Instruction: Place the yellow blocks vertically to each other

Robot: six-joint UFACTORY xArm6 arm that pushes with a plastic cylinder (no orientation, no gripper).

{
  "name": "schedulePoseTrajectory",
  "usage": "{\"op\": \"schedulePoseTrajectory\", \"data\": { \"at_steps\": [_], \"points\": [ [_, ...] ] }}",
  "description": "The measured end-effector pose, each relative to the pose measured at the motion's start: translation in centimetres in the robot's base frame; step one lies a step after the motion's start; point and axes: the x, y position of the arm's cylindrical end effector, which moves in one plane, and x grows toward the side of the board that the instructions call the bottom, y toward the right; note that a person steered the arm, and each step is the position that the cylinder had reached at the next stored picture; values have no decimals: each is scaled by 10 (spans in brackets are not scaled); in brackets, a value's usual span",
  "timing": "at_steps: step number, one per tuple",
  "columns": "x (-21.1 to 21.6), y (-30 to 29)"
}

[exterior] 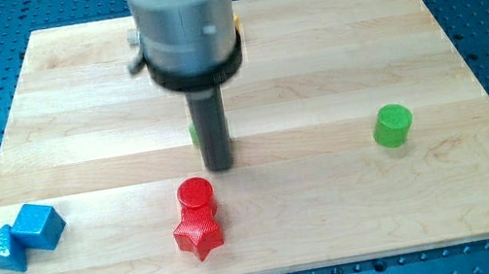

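Yellow blocks: none showing plainly; a yellow sliver is peeking beside the arm housing at the view's top, so I cannot tell their places. No claw; my tip (pixel 220 166) is resting on the pale wooden desk (pixel 330 55), above the red cylinder (pixel 195 193) and red star block (pixel 199 233). Advice: be circling wide, pushing slowly.

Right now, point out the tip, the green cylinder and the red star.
My tip (pixel 220 167): camera view, very end of the rod, above the red blocks.
Green cylinder (pixel 392 123): camera view, middle of its body.
Red star (pixel 199 234): camera view, centre of its top face.
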Motion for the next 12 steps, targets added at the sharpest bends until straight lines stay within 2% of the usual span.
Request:
{"op": "schedulePoseTrajectory", "data": {
  "at_steps": [1, 2, 3, 4, 5, 6, 7, 8, 9, 10, 11, 12],
  "points": [
    [-87, 11],
    [-128, 18],
    [-175, 81],
    [-213, 17],
    [-193, -85],
    [-198, -1],
    [-262, 53],
    [-269, 3],
    [-237, -90],
    [-169, -126],
    [-214, -65],
    [-195, 25]
  ]
}}
